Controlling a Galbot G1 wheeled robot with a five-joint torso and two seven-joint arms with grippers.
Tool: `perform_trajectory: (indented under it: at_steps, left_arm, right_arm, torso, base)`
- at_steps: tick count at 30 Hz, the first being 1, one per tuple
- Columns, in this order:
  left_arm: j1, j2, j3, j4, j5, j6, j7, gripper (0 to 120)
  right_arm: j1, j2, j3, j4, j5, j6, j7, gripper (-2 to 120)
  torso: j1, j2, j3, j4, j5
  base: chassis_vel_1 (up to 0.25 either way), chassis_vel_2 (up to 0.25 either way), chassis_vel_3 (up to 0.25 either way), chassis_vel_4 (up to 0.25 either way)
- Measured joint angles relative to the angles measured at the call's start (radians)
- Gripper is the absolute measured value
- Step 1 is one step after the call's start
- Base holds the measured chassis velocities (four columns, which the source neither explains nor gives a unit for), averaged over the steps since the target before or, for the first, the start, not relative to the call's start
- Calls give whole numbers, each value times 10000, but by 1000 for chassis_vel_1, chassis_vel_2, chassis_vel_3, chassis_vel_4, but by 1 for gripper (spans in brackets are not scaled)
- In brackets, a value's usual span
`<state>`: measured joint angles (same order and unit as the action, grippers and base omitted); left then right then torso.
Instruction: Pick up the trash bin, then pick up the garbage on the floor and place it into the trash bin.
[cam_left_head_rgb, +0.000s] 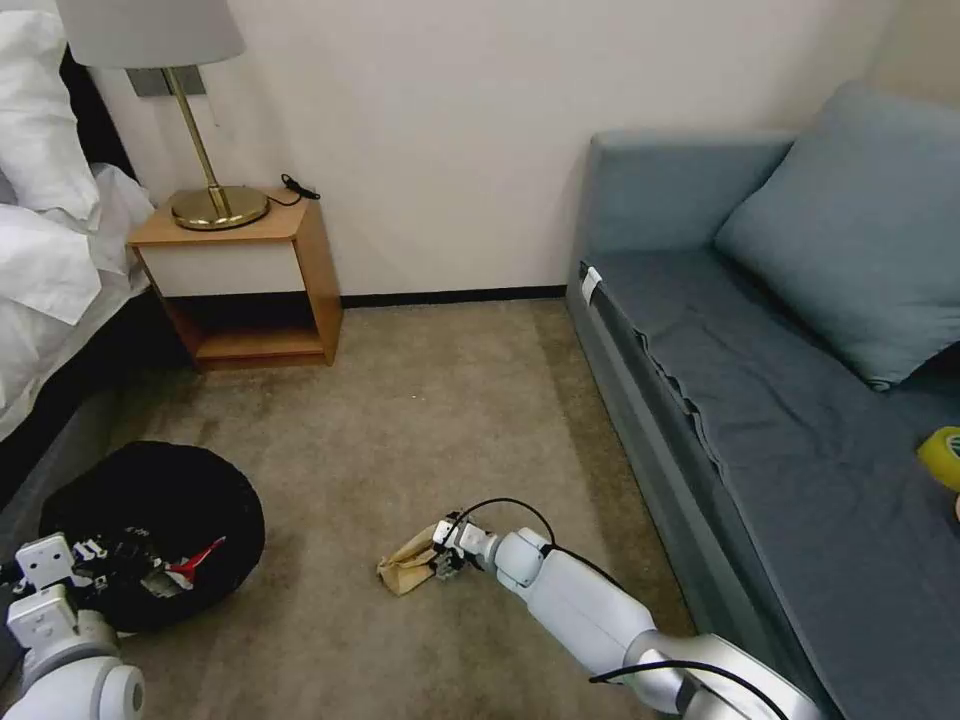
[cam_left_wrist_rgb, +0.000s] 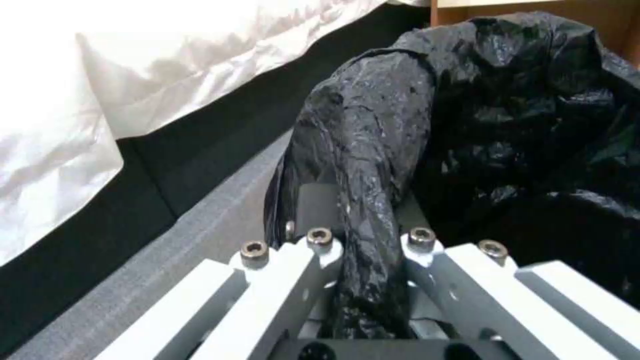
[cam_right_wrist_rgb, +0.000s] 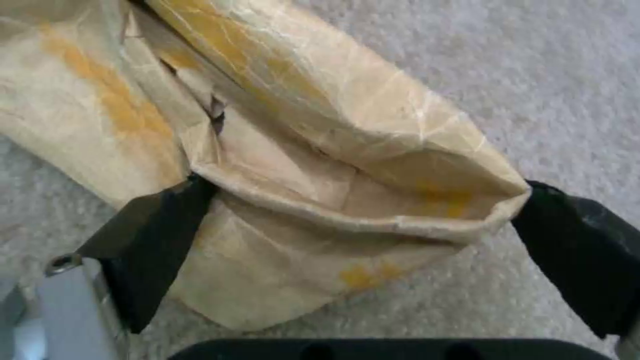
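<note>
Paper bag (cam_right_wrist_rgb: 320, 165), tan and crumpled, is the piece of garbage I'm on now. My right tool (cam_left_head_rgb: 442, 560) is down at the carpet (cam_left_head_rgb: 420, 420) w/ its two black pads (cam_right_wrist_rgb: 150, 240) spread either side of the bag's open mouth, one at each end of the fold. They look to be just touching the paper, not squeezing yet, so I'd call that tool open around the bag, not gripping. Bag lies flat on the carpet, mid-floor, between the trash bin (cam_left_head_rgb: 150, 520) and the front edge of the sofa (cam_left_head_rgb: 760, 400), nearer the bin side. Coming in low and along the floor makes sense, I judge: the bag is flat, so the mouth fold is the only thing thick enough to pinch.

My left tool (cam_left_wrist_rgb: 367, 280) is closed on the bin's rim, fingers (cam_left_wrist_rgb: 293, 270) clamped over the black liner (cam_left_wrist_rgb: 373, 150) folded across it. Bin sits at my left, beside the bed (cam_left_head_rgb: 50, 250), mouth up. Holding by the rim keeps the opening facing up and free, prob. so the right arm can drop stuff in. A bit of red-and-white wrapper (cam_left_head_rgb: 200, 558) shows inside the bin by my left tool.

Farther out: nightstand (cam_left_head_rgb: 250, 280) w/ brass lamp (cam_left_head_rgb: 200, 130) against the wall.
</note>
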<state>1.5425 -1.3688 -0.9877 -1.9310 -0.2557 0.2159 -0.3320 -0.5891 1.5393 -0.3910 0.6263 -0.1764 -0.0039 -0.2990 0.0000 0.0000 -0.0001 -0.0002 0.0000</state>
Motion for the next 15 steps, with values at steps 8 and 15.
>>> perform_trajectory:
  at_steps: [8, 15]
  left_arm:
    - [-23, -32, 9, -12, 12, 0, 0, 4]
    - [-57, -63, 49, -15, 36, 0, 2, 4]
  right_arm:
    - [38, 178, 288, -333, -265, 542, -209, 70]
    - [26, 136, 388, -340, -254, 720, -241, 45]
  torso:
    - [0, 0, 1, 2, -1]
    - [0, 0, 1, 3, 1]
  base:
    - [0, 0, 0, 0]
    - [0, 0, 0, 0]
